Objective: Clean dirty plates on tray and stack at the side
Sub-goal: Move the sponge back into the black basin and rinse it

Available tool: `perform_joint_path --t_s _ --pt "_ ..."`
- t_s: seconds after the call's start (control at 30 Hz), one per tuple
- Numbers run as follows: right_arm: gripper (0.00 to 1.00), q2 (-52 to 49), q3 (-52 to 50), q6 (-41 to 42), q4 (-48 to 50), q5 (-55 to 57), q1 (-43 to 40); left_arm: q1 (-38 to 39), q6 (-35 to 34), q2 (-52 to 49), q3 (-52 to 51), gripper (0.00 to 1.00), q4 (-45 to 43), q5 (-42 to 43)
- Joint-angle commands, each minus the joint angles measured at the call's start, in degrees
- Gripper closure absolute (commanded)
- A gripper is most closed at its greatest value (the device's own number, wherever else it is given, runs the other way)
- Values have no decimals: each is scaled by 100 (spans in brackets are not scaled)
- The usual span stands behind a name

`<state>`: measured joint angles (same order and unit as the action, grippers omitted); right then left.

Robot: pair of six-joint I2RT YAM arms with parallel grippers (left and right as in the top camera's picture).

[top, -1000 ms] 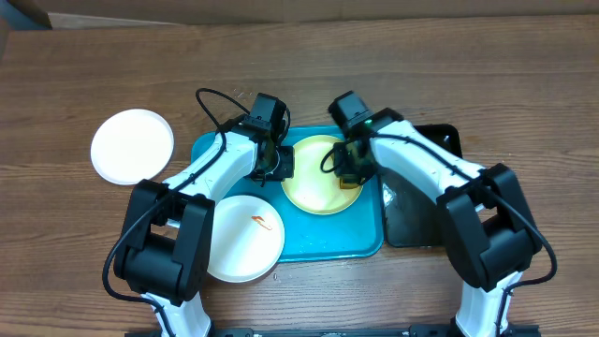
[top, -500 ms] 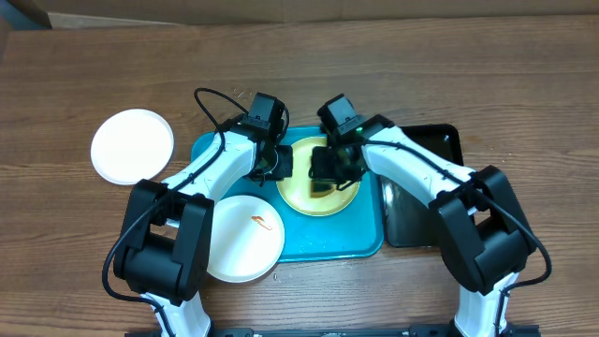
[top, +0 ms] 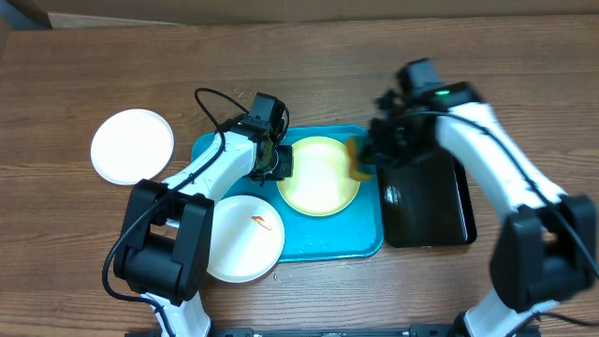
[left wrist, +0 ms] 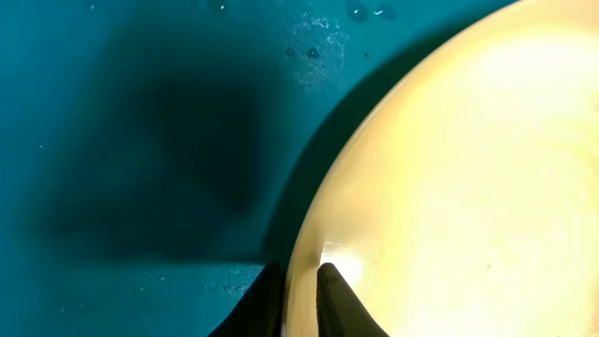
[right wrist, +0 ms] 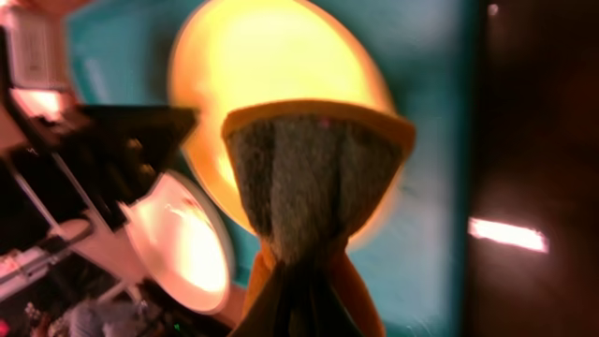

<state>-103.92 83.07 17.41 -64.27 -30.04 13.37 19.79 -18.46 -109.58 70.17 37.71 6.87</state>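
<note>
Heads up: your right gripper (top: 370, 154) is swinging off the yellow-green plate (top: 323, 178) and out over the black tub (top: 430, 206), jaws clamped tight on the sponge (right wrist: 314, 178). Your left gripper (left wrist: 299, 300) is pinching that plate's rim, nearly closed, and the plate is lying flat in the tray (top: 337, 239). I'm guessing scrubbing's done here, so it's looking ready to join the clean white plate (top: 132, 146) off to the side. The smeared white plate (top: 239, 239) is waiting, overhanging the tray's near edge.
</note>
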Motion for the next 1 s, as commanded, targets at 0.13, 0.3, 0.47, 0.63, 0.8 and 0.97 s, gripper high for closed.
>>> perform_joint_path --t_s 0.13,0.3,0.47,0.63,0.8,0.97 --pt "96 291 -4 -549 -1073 2055 -715 11 0 7 72 85 -7 66" --pt "96 291 -492 -544 -841 2450 -726 11 2 7 72 84 -22 63" --pt "96 289 -1130 -544 -81 2476 -721 11 2 7 72 84 -22 63" --pt "59 286 -1786 -546 708 2551 -723 11 2 7 72 84 -26 63" --pt "41 289 -1770 -546 688 2551 -734 11 2 7 70 80 -26 63" --pt "40 289 -1856 -522 678 2549 -723 11 2 7 72 80 -26 63"
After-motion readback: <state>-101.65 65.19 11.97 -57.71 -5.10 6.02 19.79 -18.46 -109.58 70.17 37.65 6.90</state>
